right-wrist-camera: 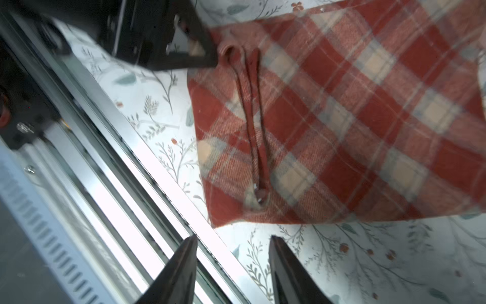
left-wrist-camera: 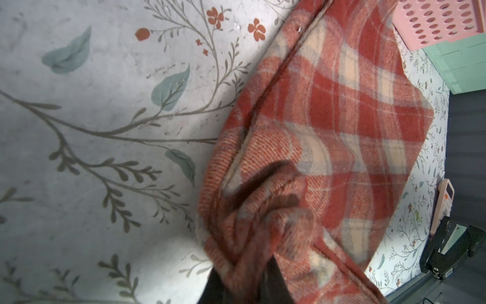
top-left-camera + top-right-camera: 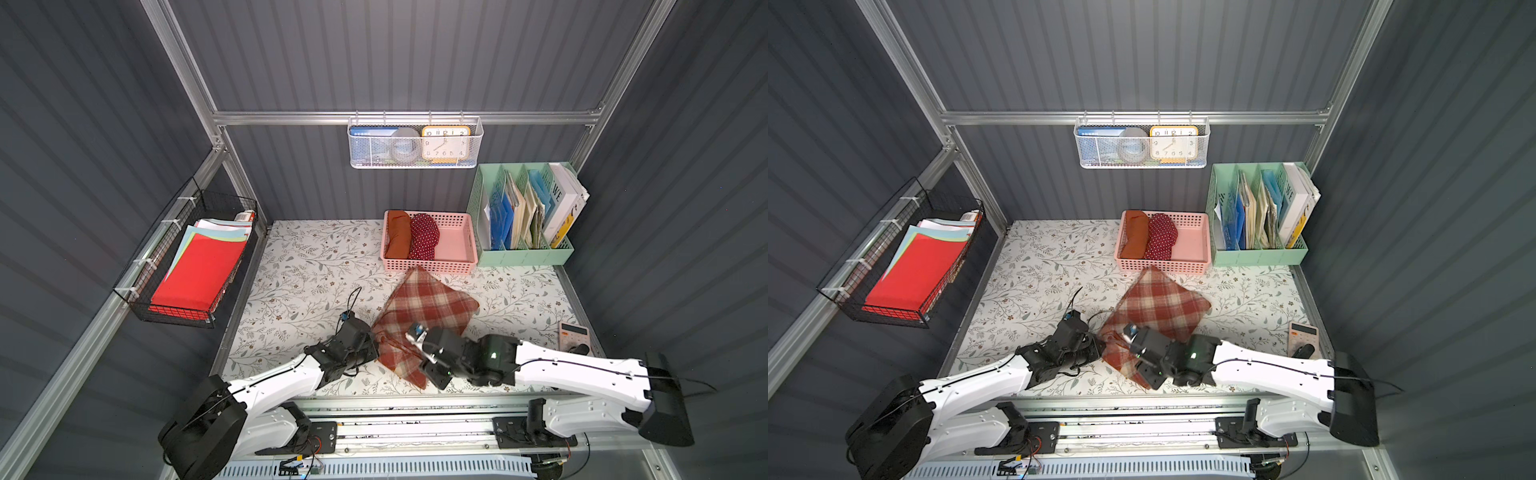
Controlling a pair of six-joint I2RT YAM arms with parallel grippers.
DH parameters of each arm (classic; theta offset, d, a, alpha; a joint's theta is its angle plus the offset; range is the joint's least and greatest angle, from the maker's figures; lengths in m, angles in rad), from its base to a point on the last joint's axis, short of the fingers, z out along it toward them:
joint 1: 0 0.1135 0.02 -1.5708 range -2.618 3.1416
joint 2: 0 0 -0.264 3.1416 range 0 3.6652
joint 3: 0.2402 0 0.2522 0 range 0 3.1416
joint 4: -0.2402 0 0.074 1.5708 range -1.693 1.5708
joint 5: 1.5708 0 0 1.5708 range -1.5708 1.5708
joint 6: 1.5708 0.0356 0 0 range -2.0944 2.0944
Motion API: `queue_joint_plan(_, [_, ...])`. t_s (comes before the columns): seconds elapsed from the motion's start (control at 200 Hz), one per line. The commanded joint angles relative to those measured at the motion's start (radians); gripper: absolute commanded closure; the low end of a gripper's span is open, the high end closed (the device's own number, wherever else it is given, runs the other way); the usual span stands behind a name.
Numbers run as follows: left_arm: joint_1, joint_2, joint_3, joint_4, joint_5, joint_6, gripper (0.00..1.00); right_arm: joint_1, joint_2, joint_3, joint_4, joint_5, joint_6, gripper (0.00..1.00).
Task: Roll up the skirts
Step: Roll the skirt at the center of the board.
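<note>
Red-and-cream plaid cloth skirt (image 3: 424,307) lies near the floral worktop's (image 3: 299,270) front edge. The left gripper (image 2: 244,273) has its jaws clamped on bunched cloth, while the right gripper (image 1: 233,239) has its jaws parted and empty.

Lab test cell; aluminium frame (image 3: 291,118), grey panel walls (image 3: 415,54); staged file organiser (image 3: 524,256)

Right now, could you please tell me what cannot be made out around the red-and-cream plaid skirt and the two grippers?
Left gripper fingertips: left wrist view, buried in the bunched red-and-cream plaid skirt.
Skirt's near edge: both top views, partly covered by the right arm's black wrist.
Skirt's far edge: right wrist view, blurred and cut off by the frame.
Right gripper: open; fingertips hidden under its wrist in top views.
</note>
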Motion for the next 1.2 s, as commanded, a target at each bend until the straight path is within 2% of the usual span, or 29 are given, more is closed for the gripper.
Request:
queue_joint_plan(0.0, [-0.006, 0.013, 0.021, -0.064, 0.097, -0.012, 1.0, 0.154, 0.127, 0.067, -0.18, 0.35, 0.059, 0.4])
queue_joint_plan(0.025, [-0.006, 0.017, 0.022, -0.062, 0.118, -0.015, 1.0, 0.189, 0.171, 0.092, -0.203, 0.378, 0.063, 0.38])
queue_joint_plan(0.065, [-0.006, 0.024, 0.028, -0.053, 0.154, -0.021, 1.0, 0.234, 0.241, 0.144, -0.267, 0.464, 0.105, 0.29])
queue_joint_plan(0.165, [-0.006, 0.032, 0.078, -0.051, 0.213, -0.033, 1.0, 0.28, 0.354, 0.217, -0.296, 0.545, 0.082, 0.25])
queue_joint_plan(0.34, [-0.006, 0.014, 0.179, -0.173, 0.304, -0.018, 1.0, 0.296, 0.35, 0.213, -0.156, 0.529, -0.031, 0.23])
queue_joint_plan(0.415, [-0.006, 0.015, 0.203, -0.209, 0.326, -0.013, 1.0, 0.296, 0.355, 0.195, -0.131, 0.547, -0.047, 0.17])
queue_joint_plan(0.555, [-0.006, 0.023, 0.221, -0.244, 0.33, -0.013, 1.0, 0.296, 0.368, 0.151, -0.081, 0.522, -0.036, 0.15])
queue_joint_plan(0.575, [-0.006, 0.025, 0.222, -0.244, 0.328, -0.014, 1.0, 0.296, 0.372, 0.143, -0.073, 0.519, -0.028, 0.11])
queue_joint_plan(0.675, [-0.006, 0.035, 0.219, -0.238, 0.326, -0.013, 1.0, 0.294, 0.401, 0.101, -0.027, 0.54, -0.004, 0.09])
queue_joint_plan(0.7, [-0.006, 0.036, 0.218, -0.236, 0.325, -0.016, 1.0, 0.293, 0.41, 0.095, -0.016, 0.543, 0.004, 0.06])
queue_joint_plan(0.916, [-0.006, 0.03, 0.215, -0.237, 0.32, -0.038, 1.0, 0.262, 0.503, 0.082, 0.034, 0.527, 0.004, 0.05])
queue_joint_plan(1.196, [-0.006, 0.01, 0.176, -0.208, 0.33, -0.078, 1.0, 0.214, 0.63, 0.117, 0.026, 0.704, 0.028, 0.06])
